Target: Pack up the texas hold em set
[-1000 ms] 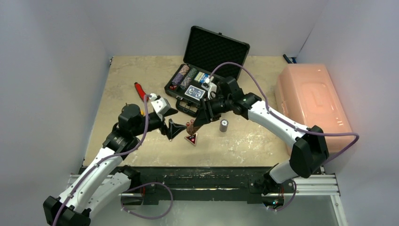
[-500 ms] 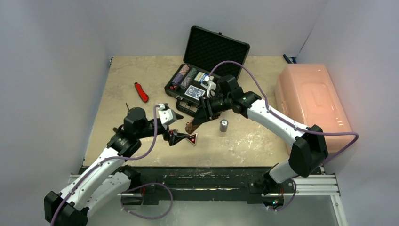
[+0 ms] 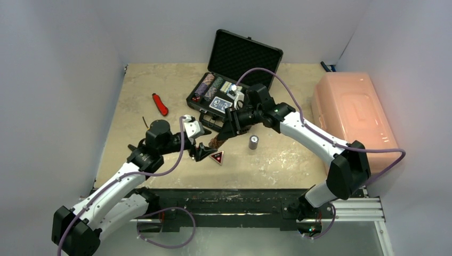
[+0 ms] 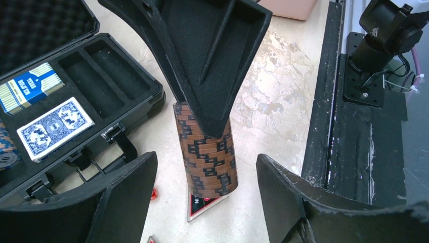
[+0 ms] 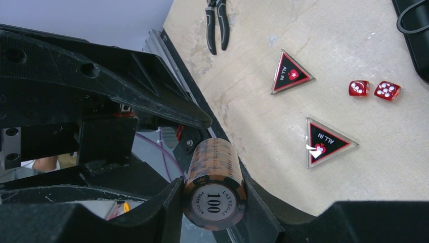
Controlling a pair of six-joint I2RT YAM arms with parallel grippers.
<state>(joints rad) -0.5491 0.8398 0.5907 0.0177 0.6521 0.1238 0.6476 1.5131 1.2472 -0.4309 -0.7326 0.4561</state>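
Clamping the chip stack (image 4: 207, 157), right tool (image 3: 217, 140) sits just beside left tool (image 3: 201, 153).

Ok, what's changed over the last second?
The left fingers swung right and now flank the chip stack without touching it. Nothing was taken or released. The right fingers still hold that stack; the case has not moved.

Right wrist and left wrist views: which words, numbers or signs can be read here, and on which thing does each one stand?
"100", "LAS VEGAS", "POKER": end face of the brown chip stack.
"ALL IN": upper triangular button.
"ALL IN": lower triangular button.
"TEXAS": striped card box; its second line is too blurred to read.
White pips only, no text: two red dice.
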